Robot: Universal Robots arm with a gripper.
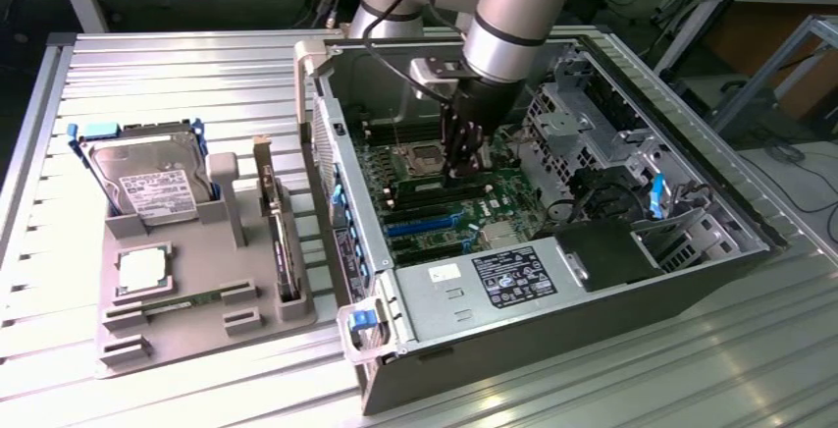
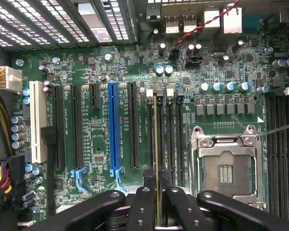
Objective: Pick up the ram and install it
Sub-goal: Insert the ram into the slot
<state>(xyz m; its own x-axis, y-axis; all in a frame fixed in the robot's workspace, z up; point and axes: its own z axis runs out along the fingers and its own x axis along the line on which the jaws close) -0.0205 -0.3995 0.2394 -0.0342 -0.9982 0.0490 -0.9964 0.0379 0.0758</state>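
Note:
In the wrist view the ram (image 2: 157, 144) appears edge-on as a thin green-gold strip running between my two black fingers (image 2: 143, 207). My gripper (image 2: 158, 207) is shut on it. The stick lies in line with one of the black memory slots (image 2: 169, 139) beside the open processor socket (image 2: 226, 166) on the green motherboard (image 2: 101, 62). Whether it sits in the slot I cannot tell. In the exterior view my gripper (image 1: 461, 171) reaches straight down into the open computer case (image 1: 681, 251), its tips just above the motherboard next to the socket (image 1: 422, 161).
On the exterior view's left a grey holder tray (image 1: 196, 335) carries a hard drive (image 1: 151, 178), an upright expansion card (image 1: 279, 241), a square silver processor (image 1: 141, 271) and a flat green stick (image 1: 177, 302). Case walls, drive cages and cables surround my arm.

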